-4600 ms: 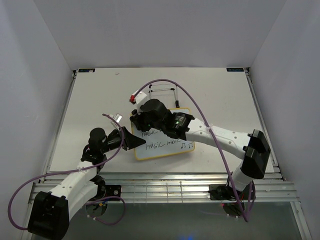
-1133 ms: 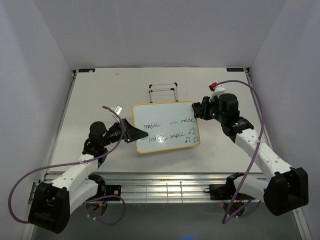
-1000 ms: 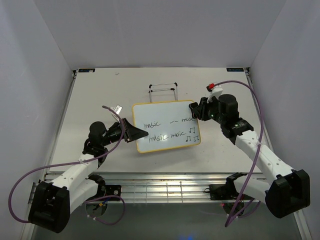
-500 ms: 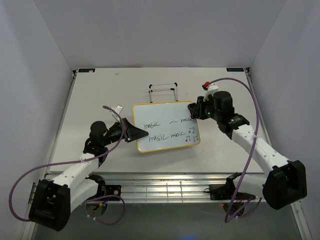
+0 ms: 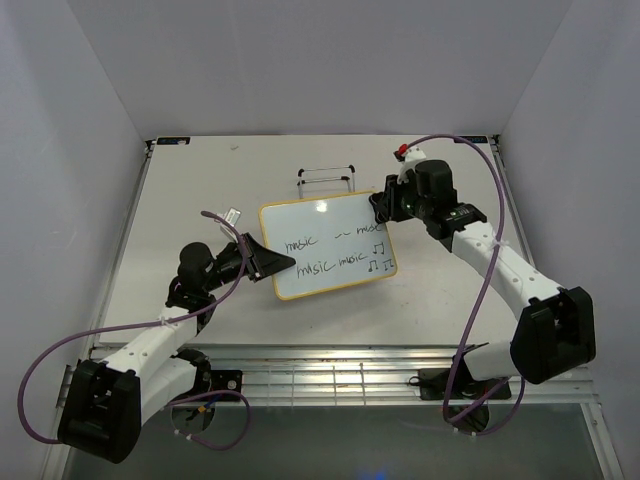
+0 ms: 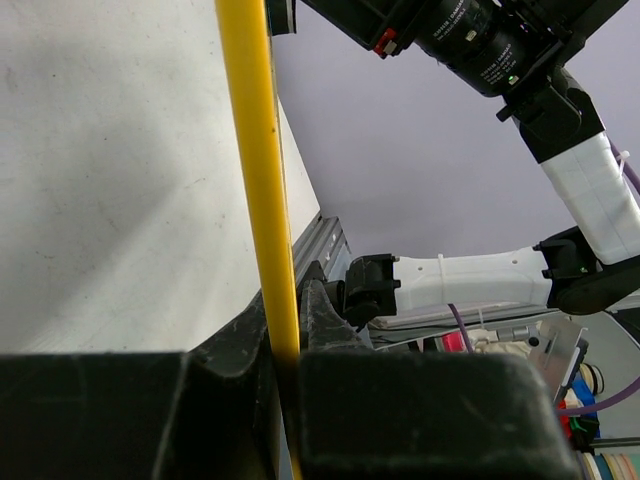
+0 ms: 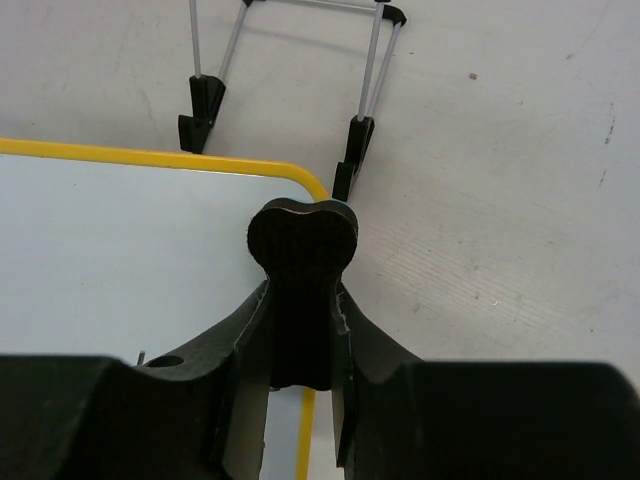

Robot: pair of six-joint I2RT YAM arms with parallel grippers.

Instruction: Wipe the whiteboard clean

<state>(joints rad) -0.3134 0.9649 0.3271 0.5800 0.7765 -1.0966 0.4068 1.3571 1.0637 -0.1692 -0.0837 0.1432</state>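
Observation:
The whiteboard (image 5: 325, 248) has a yellow frame and black "music" words and notes; it is held up above mid-table, slightly rotated. My left gripper (image 5: 272, 266) is shut on its left edge; the left wrist view shows the yellow frame (image 6: 256, 170) clamped between my fingers. My right gripper (image 5: 382, 207) is shut on the black bone-shaped eraser (image 7: 302, 270), whose tip sits at the board's top right corner (image 7: 300, 180). The board's white surface (image 7: 120, 260) fills the left of the right wrist view.
The thin black wire stand (image 5: 327, 183) lies just behind the board; its feet and rods (image 7: 365, 90) show right beyond the eraser. Purple cables loop over both arms. White walls enclose the table on three sides.
My right gripper has moved right and farther back with the eraser, to the board's top right corner. The board has shifted and rotated slightly. The left gripper keeps its hold.

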